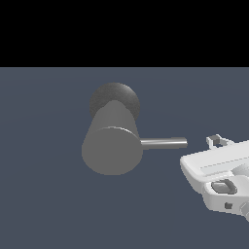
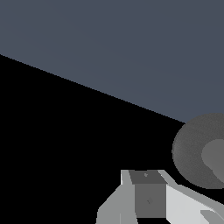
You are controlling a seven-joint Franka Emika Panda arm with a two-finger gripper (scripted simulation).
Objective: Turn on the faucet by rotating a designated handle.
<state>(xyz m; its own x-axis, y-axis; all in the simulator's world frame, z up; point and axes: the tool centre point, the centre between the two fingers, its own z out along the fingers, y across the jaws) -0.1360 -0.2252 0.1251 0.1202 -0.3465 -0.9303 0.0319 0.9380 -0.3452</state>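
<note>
- One faucet (image 1: 112, 146): thick matte grey cylinder, flat round end face, darker rounded base.
- One handle (image 1: 164, 142): slim shiny metal rod, tip near the claw (image 1: 217, 141), apart.
- Claw state: cannot tell.

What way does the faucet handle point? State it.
Sideways: the handle juts level from the faucet toward the exterior view's right, untouched.

The faucet (image 1: 113, 146) stands well off to the exterior view's left of the gripper (image 1: 217, 141), its flat end toward the camera and its base (image 1: 115, 99) behind it. The handle (image 1: 164, 143) sticks out sideways from the faucet toward the gripper, its free tip near the fingertips, not touching. In the wrist view the faucet (image 2: 202, 151) sits beyond the gripper (image 2: 146, 192).
</note>
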